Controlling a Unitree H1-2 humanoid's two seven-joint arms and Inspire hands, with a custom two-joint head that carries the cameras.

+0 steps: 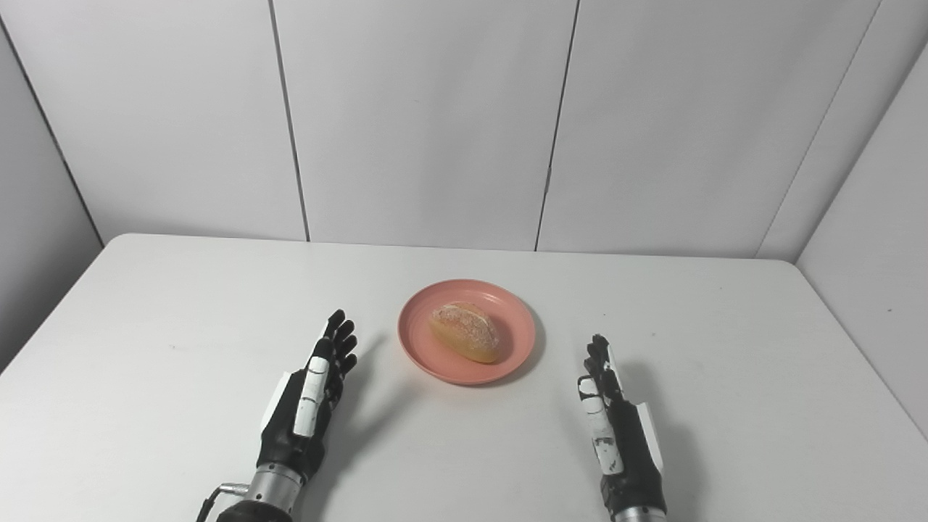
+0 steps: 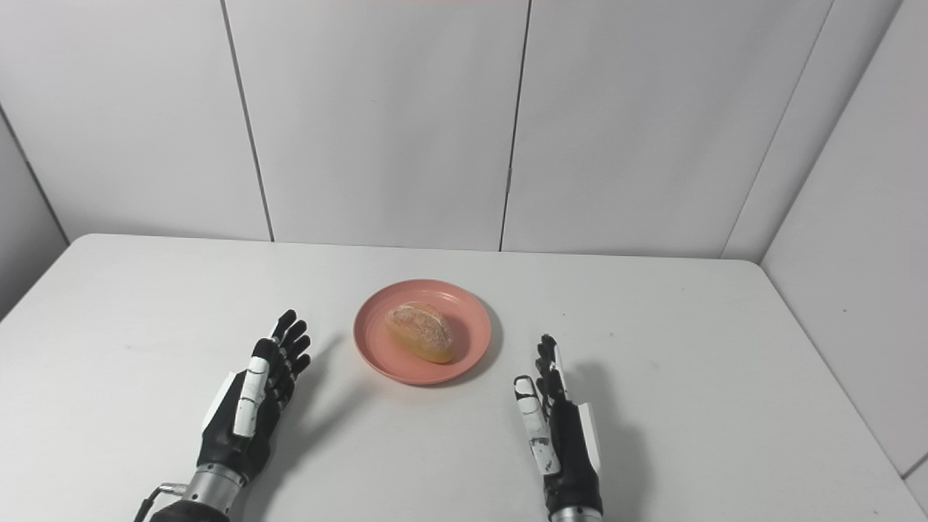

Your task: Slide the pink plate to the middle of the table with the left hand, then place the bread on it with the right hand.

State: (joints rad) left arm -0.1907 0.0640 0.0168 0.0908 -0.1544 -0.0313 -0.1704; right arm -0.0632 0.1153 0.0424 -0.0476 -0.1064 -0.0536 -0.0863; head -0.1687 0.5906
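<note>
**Inspector A:** We begin with the largest item. The white table [image 1: 181,304] fills the lower part of both views, with pale wall panels [image 1: 420,116] standing behind its far edge and along both sides.

**Inspector B:** Agreed. We log the pink plate [image 1: 507,312] next. It sits flat near the middle of the table, roughly midway between the two arms and a little farther from us than either hand.

**Inspector A:** We record the left hand [image 1: 308,399] to the plate's left, palm turned inward toward the plate, fingers [image 1: 341,335] extended and slightly apart. It holds nothing and stands clear of the plate's rim.

**Inspector B:** We record the right hand [image 2: 558,428] to the plate's right and somewhat nearer to us, also edge-on with the palm facing inward. Its fingers [image 2: 545,357] are stretched out straight and it grips nothing. It is likewise apart from the plate.

**Inspector A:** We cannot tell whether either hand touches the tabletop; each throws a shadow on the surface beside it.

**Inspector B:** Smallest item last. The bread [image 1: 465,331], a golden oval roll with a floury crust, lies on the plate, set slightly left of the plate's centre and angled diagonally. Neither hand touches it.
</note>
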